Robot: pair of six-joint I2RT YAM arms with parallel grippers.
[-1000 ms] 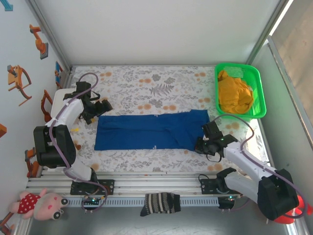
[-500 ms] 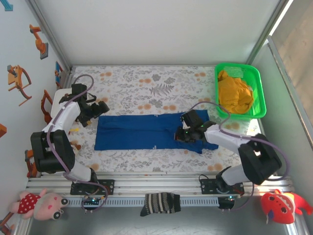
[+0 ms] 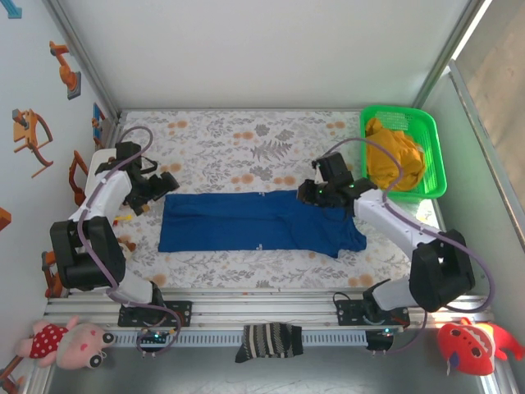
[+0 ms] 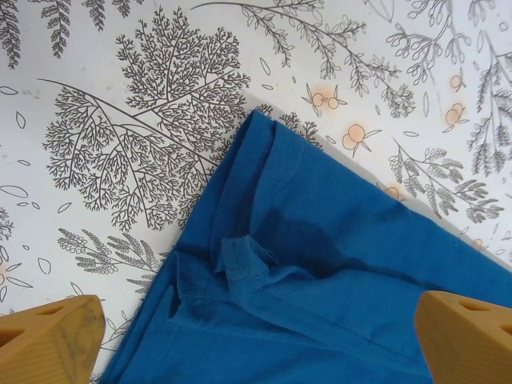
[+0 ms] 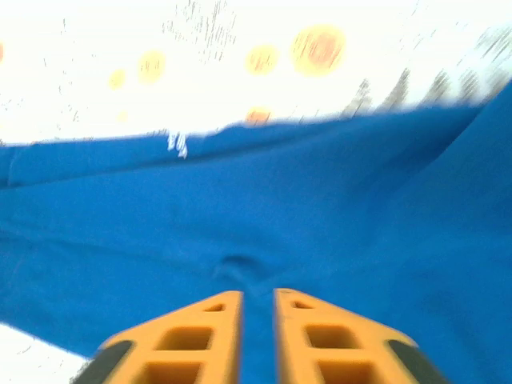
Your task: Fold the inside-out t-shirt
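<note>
T-shirt (image 5: 336,200) lies just under right gripper (image 5: 258,298) (puckered there).

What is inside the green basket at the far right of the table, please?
A crumpled mustard-yellow garment lies in the green basket, filling most of it. Some bare basket floor shows at the far end. Whatever may lie beneath the garment is covered.

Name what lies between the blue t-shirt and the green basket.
In the top view, a narrow strip of the flowered table cover separates the t-shirt from the basket, and the right arm crosses above it.
</note>
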